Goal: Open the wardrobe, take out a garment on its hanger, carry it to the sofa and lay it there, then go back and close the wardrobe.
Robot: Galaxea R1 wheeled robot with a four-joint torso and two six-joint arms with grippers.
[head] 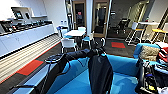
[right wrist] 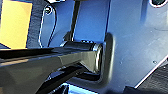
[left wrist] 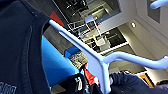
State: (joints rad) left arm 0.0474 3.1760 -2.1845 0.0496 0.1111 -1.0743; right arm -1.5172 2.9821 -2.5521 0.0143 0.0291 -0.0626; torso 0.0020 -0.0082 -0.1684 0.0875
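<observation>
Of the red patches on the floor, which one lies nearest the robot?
The long red floor strip by the striped flooring, just beyond the bright blue upholstered sofa. The other red patch lies farther off, near the tall stools.

Left arm [head: 75, 54] — black, rounded links, thin dark cables looping beneath. Right wrist hardware: dark angular bar [right wrist: 47, 62] with a glossy cylindrical fitting [right wrist: 96, 57].

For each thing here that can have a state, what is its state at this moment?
garment: hanging from its hanger, held up above the sofa seat, not yet laid down.
hanger: white, carrying the garment.
left pincer: at the top of the garment; closed on the hanger.
sofa: seat below the garment is bare.
</observation>
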